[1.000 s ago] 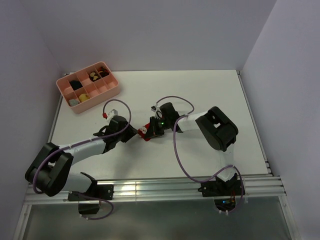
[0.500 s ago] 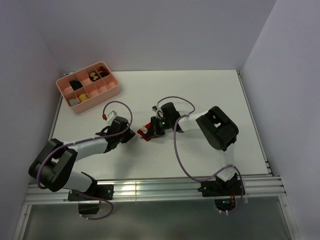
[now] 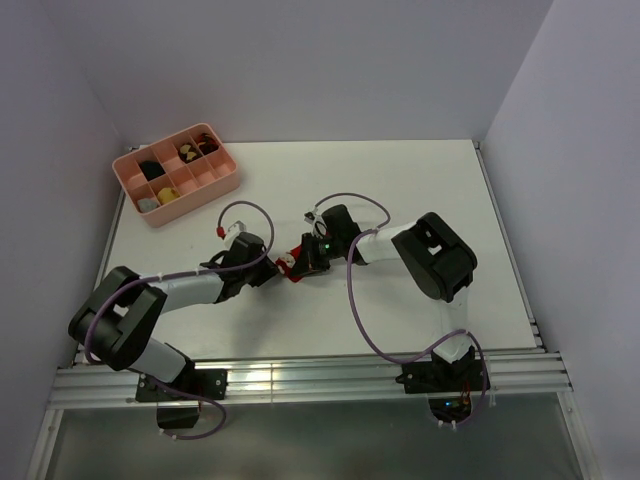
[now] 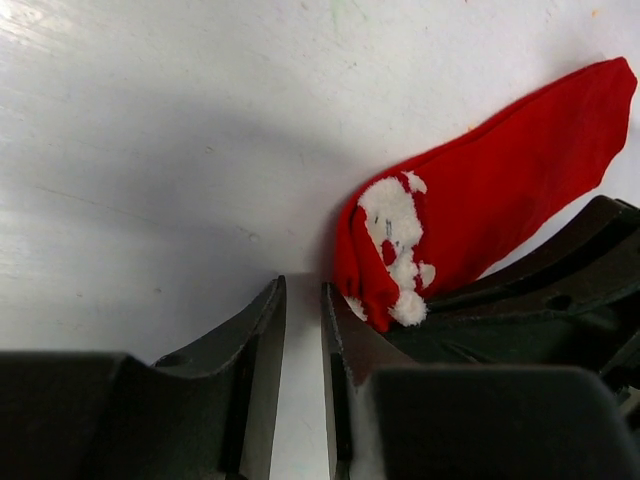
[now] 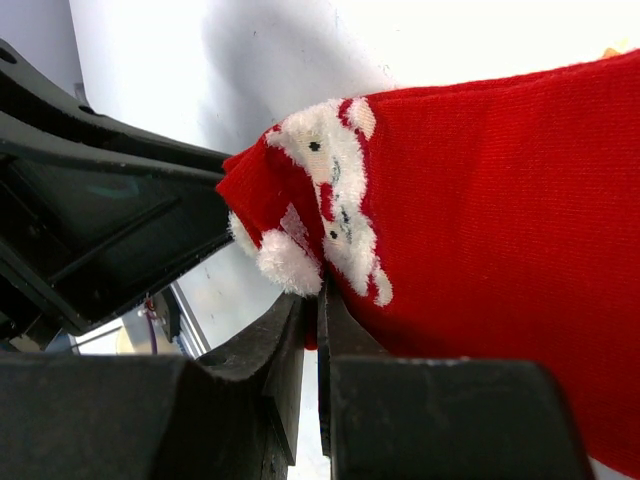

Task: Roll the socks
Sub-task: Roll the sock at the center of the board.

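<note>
The red socks [image 3: 292,270] lie mid-table as a flat oblong with a white Santa mark at one end, also seen in the left wrist view [image 4: 500,190] and the right wrist view [image 5: 480,230]. My right gripper [image 3: 306,262] [image 5: 315,295] is shut on a fold of red fabric just under the white mark. My left gripper [image 3: 270,270] [image 4: 303,290] is empty, its jaws almost together with a thin strip of table between them. Its right finger touches the socks' marked end [image 4: 392,225]. The right gripper's black fingers [image 4: 560,290] lie against the socks' other side.
A pink compartment tray [image 3: 215,192] with several small rolled bundles stands at the back left. Purple cables loop over both arms. A metal rail [image 3: 300,375] runs along the near table edge. Walls close in the left, back and right.
My left gripper has come down beside the socks' marked end. The right gripper has kept its hold and barely moved.
</note>
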Controlling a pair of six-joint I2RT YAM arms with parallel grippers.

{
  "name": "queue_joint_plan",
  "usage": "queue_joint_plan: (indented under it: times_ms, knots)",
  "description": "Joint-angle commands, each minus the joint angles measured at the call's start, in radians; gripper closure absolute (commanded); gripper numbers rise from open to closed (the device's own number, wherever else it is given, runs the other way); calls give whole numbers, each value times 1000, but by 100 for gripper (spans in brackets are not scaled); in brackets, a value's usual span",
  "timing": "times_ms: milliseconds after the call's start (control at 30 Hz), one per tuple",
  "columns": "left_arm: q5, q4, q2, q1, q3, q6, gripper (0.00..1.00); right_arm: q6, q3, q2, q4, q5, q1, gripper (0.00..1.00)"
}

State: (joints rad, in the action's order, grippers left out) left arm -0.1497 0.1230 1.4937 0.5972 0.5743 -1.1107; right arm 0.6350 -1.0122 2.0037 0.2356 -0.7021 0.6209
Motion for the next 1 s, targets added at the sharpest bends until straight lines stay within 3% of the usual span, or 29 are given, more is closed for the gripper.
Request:
queue_joint_plan:
  times_ms: [0,967]
  knots:
    - [27,20,-39,10,18,25,74,-1,4,26,11,4,-13,100]
    - [65,122,16,13,16,32,76,-11,-49,53,-68,15,-21,100]
